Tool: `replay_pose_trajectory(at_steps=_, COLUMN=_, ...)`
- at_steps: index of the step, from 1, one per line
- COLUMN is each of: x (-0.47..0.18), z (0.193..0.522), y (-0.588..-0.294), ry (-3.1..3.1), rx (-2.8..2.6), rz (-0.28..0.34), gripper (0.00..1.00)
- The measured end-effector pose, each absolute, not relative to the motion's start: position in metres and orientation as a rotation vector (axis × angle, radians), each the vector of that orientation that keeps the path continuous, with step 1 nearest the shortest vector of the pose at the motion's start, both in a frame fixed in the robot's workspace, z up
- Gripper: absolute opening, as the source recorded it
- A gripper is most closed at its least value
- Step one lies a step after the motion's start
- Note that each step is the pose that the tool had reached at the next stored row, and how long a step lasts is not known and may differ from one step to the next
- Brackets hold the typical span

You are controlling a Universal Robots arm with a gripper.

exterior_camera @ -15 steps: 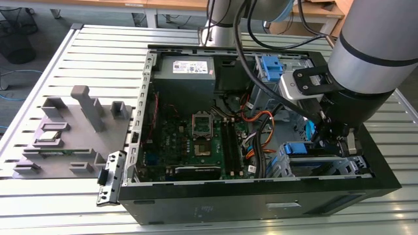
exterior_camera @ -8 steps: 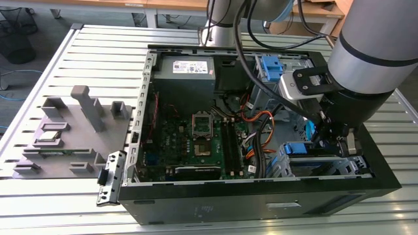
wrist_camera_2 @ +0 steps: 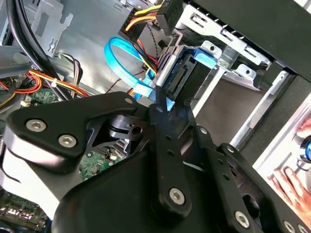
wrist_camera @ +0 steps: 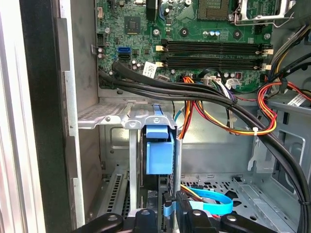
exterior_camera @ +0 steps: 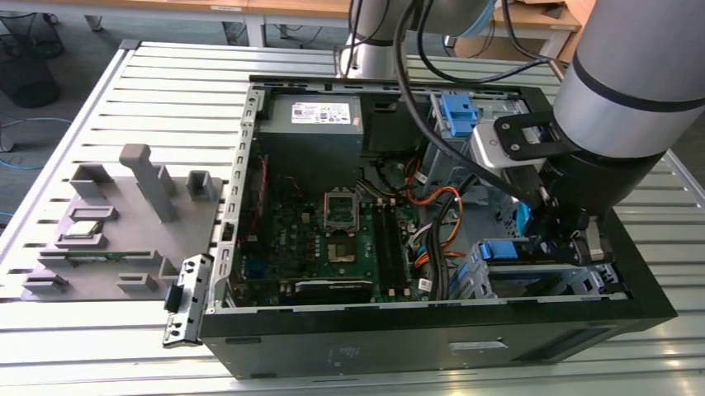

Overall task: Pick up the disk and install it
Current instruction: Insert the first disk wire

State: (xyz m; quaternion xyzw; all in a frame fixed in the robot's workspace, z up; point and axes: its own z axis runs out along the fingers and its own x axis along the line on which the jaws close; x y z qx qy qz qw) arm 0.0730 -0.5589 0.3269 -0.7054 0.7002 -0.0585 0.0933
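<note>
An open black case lies on a slatted metal bench. Inside it, a green motherboard sits below a grey power supply, with orange and black cables beside them. A bare blue bracket stands near the case's far wall. On the exterior view's left, a grey fixture rests on the bench.

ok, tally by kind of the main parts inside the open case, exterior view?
Blue brackets: 2 (one framing the disk, one bare bracket)
Power-supply box: 1
Motherboard: 1
Total: 4
</note>
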Motion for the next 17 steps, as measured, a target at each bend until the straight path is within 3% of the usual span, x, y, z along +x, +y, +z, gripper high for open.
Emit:
replay_pose_trajectory(at_steps=10, x=0.073, z=0.356, y=-0.559, ry=2.078, rx=-2.093, rz=-0.174, gripper=0.3)
replay_pose_trajectory(at_steps=17, x=0.073, z=0.359, y=-0.559, ry=2.08, rx=-2.095, rz=-0.17, gripper=0.3)
